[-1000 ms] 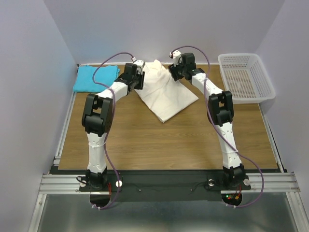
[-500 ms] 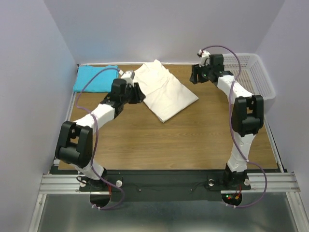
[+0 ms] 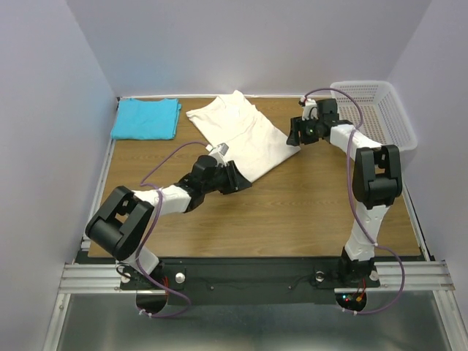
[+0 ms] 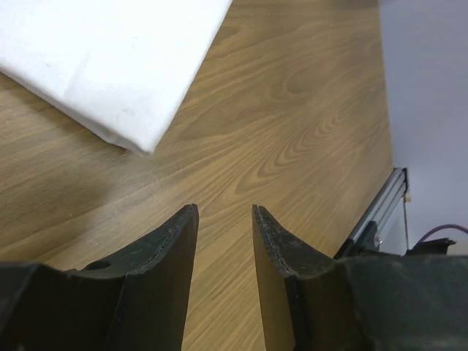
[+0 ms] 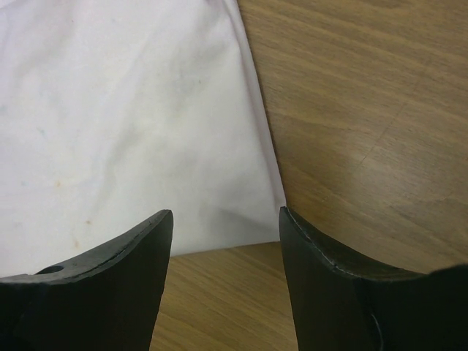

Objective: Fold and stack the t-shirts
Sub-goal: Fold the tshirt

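Note:
The cream-white t-shirt (image 3: pixel 241 135) lies folded into a long slanted shape on the wooden table, at the back centre. Its near corner (image 4: pixel 139 139) shows in the left wrist view, its right corner (image 5: pixel 241 212) in the right wrist view. A folded turquoise t-shirt (image 3: pixel 146 118) rests at the back left. My left gripper (image 3: pixel 240 183) stands open just off the white shirt's near corner, nothing between its fingers (image 4: pixel 224 212). My right gripper (image 3: pixel 294 137) hangs open at the shirt's right corner, holding nothing (image 5: pixel 225 219).
A white mesh basket (image 3: pixel 398 139) stands at the back right, close behind the right arm. Metal rails (image 3: pixel 99 190) edge the table on the left and right. Grey walls close in on three sides.
My left gripper has swung from the white shirt's far left edge down to its near corner. My right gripper moved right toward the basket, then back to the shirt's right corner.

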Robot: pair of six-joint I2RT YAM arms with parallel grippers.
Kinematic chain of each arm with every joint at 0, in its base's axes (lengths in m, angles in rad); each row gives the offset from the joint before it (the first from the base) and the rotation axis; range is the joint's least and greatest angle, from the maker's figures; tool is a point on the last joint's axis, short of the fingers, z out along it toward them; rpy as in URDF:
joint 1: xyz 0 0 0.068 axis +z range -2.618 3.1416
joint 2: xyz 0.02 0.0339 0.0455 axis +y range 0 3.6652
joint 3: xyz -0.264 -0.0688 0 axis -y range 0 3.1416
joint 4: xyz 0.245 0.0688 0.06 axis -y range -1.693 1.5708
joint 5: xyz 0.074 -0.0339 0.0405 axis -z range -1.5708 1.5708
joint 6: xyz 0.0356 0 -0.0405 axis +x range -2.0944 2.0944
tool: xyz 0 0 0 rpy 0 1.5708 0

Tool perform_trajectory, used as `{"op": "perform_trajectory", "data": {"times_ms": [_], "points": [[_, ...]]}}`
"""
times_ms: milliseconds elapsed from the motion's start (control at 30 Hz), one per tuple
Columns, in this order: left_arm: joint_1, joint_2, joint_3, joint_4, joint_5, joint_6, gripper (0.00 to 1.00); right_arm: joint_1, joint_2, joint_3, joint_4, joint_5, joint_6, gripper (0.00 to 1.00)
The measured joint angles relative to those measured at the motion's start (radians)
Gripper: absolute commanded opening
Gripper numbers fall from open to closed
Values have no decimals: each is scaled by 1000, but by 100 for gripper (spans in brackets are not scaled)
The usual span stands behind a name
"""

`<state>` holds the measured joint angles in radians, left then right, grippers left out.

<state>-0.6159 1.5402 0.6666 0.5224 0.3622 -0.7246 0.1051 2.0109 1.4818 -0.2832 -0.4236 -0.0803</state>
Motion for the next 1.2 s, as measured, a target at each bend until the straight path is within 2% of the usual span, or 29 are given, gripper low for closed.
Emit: {"op": "perform_trajectory", "data": {"times_ms": [300, 1200], "points": [[0, 29, -21, 98, -55, -84, 47, -6, 0, 0, 0, -10, 16, 65], [0, 191, 56, 78, -109, -100, 46, -33, 0, 0, 0, -37, 36, 65]]}}
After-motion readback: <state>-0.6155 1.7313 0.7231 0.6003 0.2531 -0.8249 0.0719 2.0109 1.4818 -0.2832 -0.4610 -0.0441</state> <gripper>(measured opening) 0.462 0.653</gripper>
